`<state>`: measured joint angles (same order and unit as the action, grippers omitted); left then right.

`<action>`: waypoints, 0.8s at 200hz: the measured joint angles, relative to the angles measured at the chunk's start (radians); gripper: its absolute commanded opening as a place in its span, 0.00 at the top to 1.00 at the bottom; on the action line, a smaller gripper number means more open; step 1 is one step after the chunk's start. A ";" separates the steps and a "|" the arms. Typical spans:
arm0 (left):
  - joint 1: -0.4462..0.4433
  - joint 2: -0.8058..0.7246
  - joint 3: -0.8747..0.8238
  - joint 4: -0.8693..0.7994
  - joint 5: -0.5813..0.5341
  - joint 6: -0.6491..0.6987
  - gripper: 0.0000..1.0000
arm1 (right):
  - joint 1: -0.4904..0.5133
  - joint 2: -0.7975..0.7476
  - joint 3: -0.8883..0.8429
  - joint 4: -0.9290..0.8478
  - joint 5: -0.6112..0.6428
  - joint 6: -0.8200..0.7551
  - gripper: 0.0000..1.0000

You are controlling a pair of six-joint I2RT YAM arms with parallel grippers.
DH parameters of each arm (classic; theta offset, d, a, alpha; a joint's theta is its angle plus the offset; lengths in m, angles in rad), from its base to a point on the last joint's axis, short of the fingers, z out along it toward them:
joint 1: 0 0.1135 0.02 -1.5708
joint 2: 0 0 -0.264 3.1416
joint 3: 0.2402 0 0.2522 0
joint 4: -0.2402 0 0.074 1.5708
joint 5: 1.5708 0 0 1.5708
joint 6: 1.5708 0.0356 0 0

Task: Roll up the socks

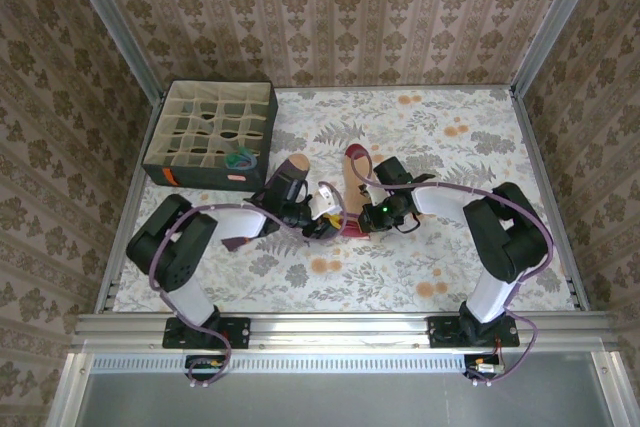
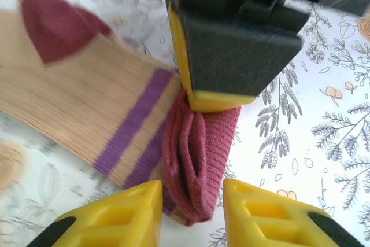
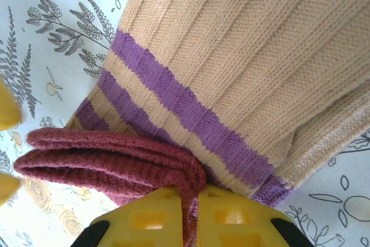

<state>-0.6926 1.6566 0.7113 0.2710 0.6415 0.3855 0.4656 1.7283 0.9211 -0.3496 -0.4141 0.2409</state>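
Note:
A peach sock [image 1: 352, 169] lies on the table, with a maroon heel [image 2: 55, 27], purple stripes [image 3: 173, 93] and a folded maroon cuff [image 2: 199, 160]. My right gripper [image 3: 191, 198] is shut on that cuff's edge and shows as a black and yellow block [image 2: 222, 93] above the cuff in the left wrist view. My left gripper [image 2: 191, 189] is open, its yellow fingers on either side of the cuff with a small gap each side. From above, both grippers [image 1: 325, 222] [image 1: 352, 219] meet at the sock's near end. A second sock's tan toe [image 1: 297, 162] pokes out behind the left arm.
A dark fabric box [image 1: 165, 162] with grid compartments stands at the back left, and a green and blue-grey sock [image 1: 240, 159] sits in a front compartment. Patterned walls close in the table on three sides. A metal rail [image 1: 330, 327] runs along the near edge.

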 measured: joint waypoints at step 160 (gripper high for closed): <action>-0.171 0.047 -0.153 0.345 -0.319 0.533 0.66 | 0.000 0.021 0.030 -0.044 -0.003 0.021 0.98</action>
<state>-0.8635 1.7039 0.5587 0.6159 0.3222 0.9188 0.4652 1.7496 0.9512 -0.3935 -0.4175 0.2619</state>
